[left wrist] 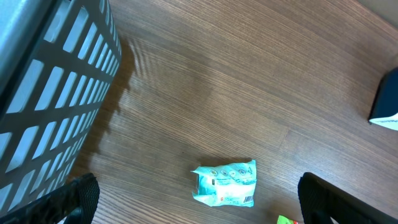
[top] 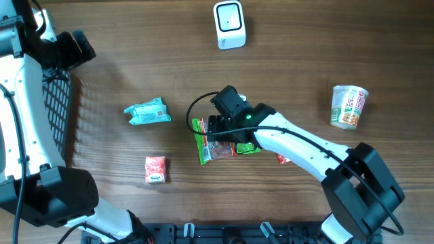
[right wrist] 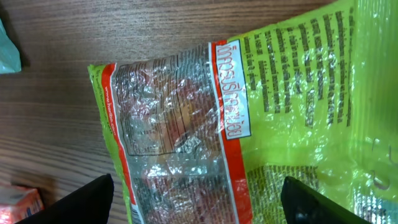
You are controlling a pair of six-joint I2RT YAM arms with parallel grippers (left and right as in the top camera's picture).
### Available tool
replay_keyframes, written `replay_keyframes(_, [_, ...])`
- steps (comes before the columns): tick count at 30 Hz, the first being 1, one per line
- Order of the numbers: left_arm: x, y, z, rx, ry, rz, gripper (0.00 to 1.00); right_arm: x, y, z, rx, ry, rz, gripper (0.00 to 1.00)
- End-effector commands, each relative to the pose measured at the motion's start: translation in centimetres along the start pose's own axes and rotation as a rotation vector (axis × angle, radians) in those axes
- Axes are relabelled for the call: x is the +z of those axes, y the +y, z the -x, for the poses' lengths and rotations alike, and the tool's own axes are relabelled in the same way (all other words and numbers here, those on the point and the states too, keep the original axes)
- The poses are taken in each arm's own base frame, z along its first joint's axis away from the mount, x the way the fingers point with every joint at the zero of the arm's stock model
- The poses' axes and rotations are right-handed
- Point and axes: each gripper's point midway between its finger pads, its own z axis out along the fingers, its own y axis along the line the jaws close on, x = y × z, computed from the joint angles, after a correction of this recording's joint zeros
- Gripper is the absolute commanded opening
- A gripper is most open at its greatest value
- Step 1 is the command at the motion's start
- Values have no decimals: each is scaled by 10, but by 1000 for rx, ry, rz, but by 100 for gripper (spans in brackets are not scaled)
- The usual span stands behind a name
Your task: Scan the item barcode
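A green and red snack bag (top: 218,148) lies flat in the middle of the table, its clear crinkled window and printed back (right wrist: 249,112) filling the right wrist view. My right gripper (top: 221,131) hovers low over it, open. Its jaws (right wrist: 199,196) stand wide: one finger is beside the bag's left edge and the other is over the green part. The white scanner (top: 229,25) stands at the far edge. Over at the left, my left gripper (left wrist: 198,190) is open and holds nothing, above a teal packet (left wrist: 225,183).
The teal packet (top: 148,112) lies left of the bag, and a small red box (top: 155,169) sits nearer the front. A cup of noodles (top: 348,106) stands at the right. A dark mesh basket (top: 57,112) borders the left side. A red item (top: 283,160) peeks from under the right arm.
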Motion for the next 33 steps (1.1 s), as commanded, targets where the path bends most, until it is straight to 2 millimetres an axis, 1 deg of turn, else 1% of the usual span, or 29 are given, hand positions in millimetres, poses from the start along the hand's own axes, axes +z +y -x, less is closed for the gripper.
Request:
replay_keyframes(1, [1,0,-1,1,5,-9,100,6,-4,-2,46,-12,-36,83])
replay_keyframes(4, [1,0,-1,1,5,-9,100,11,-7,-12,63,10,-37,84])
replay_keyframes(6, [1,0,-1,0,5,-9,100,18,-1,-19,47,20,13,87])
replay_keyframes(8, [1,0,-1,1,5,-9,100,26,13,-25,28,14,103,89])
replay_keyframes(9, [1,0,-1,1,5,-9,100,28,20,-26,16,16,153,93])
replay_keyframes(10, [1,0,-1,1,5,-9,100,28,33,-27,-31,14,227,97])
replay_keyframes(11, [1,0,-1,0,5,-9,100,26,44,-24,-93,-2,287,97])
replay_keyframes(13, [1,0,-1,1,5,-9,100,24,50,-18,-177,-44,310,97])
replay_keyframes(15, [1,0,-1,1,5,-9,100,24,44,-10,-253,-78,283,95])
replay_keyframes(16, [1,0,-1,0,5,-9,100,23,38,-4,-235,-83,257,95])
replay_keyframes(18, [1,0,-1,0,5,-9,100,8,33,18,-241,-85,227,94])
replay_keyframes(20, [1,0,-1,0,5,-9,100,-19,36,42,-259,-86,181,93])
replay_keyframes(21, [1,0,-1,1,5,-9,100,-29,34,50,-240,-91,145,93])
replay_keyframes(22, [1,0,-1,1,5,-9,100,-35,29,56,-159,-100,96,94])
replay_keyframes(23, [1,0,-1,1,5,-9,100,-34,25,55,-120,-100,80,94])
replay_keyframes(25, [1,0,-1,0,5,-9,100,-21,13,49,-54,-86,32,94])
replay_keyframes(29, [1,0,-1,1,5,-9,100,17,3,28,-101,-27,-65,94])
replay_keyframes(31, [1,0,-1,0,5,-9,100,37,-8,18,-126,-19,-162,94])
replay_keyframes(32, [1,0,-1,0,5,-9,100,40,-11,16,-126,-10,-175,96])
replay_keyframes(33, [1,0,-1,0,5,-9,100,38,-11,16,-124,-6,-174,97])
